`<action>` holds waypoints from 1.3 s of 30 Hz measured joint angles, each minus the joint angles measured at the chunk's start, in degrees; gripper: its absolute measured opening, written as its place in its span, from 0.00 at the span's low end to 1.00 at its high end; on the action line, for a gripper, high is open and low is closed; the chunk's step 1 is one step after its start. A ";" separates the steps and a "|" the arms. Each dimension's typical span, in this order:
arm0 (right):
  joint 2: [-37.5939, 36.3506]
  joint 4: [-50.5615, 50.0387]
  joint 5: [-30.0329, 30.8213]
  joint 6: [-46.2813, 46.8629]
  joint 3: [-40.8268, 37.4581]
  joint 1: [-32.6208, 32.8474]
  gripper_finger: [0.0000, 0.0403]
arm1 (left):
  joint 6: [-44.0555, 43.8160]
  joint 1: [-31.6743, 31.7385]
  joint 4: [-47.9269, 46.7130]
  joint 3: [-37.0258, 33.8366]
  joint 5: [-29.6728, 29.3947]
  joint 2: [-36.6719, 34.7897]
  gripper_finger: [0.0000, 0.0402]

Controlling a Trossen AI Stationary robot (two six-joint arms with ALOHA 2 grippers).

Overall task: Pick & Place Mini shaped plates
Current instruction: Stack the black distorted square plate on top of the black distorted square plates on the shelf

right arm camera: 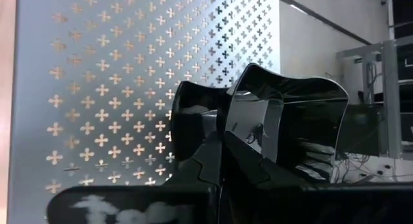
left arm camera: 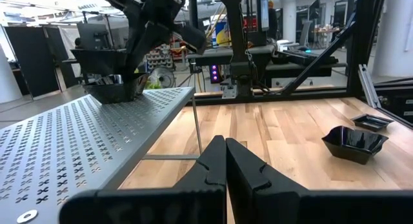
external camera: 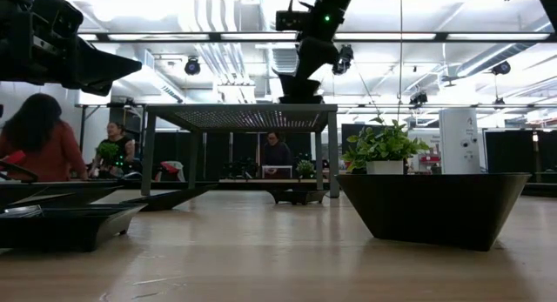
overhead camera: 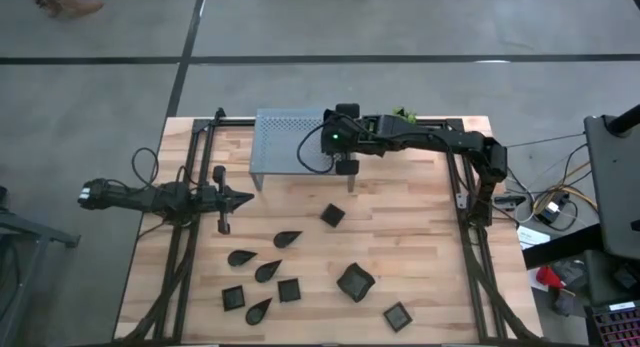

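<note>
Several glossy black mini plates lie flat on the wooden table, among them a small square point(overhead camera: 332, 215), a leaf shape point(overhead camera: 287, 238) and a larger wavy-edged square point(overhead camera: 355, 282). My right gripper point(right arm camera: 222, 153) is over the right end of the grey perforated shelf point(overhead camera: 288, 139) and is shut on one black plate point(right arm camera: 284, 121), which also shows in the left wrist view point(left arm camera: 110, 88). My left gripper point(left arm camera: 226, 161) is shut and empty. It hovers at the table's left side point(overhead camera: 238, 198), in front of the shelf. My right gripper pinches the plate's rim point(right arm camera: 230, 124) between its two fingers, coming from above at a slant. The plate stays upright, its bottom point(left arm camera: 113, 99) at the level of the shelf top near the shelf's right end. Whether it rests there I cannot tell.
A small green plant point(overhead camera: 403, 115) stands to the right of the shelf at the table's far edge. Dark frame rails point(overhead camera: 178, 257) run along the table's left and right sides. Bare wood lies between the shelf and the scattered plates. People sit in the room beyond point(external camera: 35, 150).
</note>
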 joint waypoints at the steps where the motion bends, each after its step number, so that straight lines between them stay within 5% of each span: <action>1: 0.00 -0.17 0.00 0.13 0.00 0.00 0.02 | -0.01 -0.01 0.00 0.00 0.02 0.01 0.00; 9: 0.97 -0.50 -0.17 0.23 -0.04 0.02 0.04 | 0.00 0.01 0.00 0.00 0.02 0.01 0.00; 23: 0.31 -3.31 0.63 3.14 3.32 2.35 0.27 | -0.01 -0.01 0.00 0.00 0.02 0.00 0.00; 39: 0.31 -3.51 0.44 6.18 5.90 14.90 0.23 | 0.00 -0.01 0.00 0.00 0.02 0.01 0.00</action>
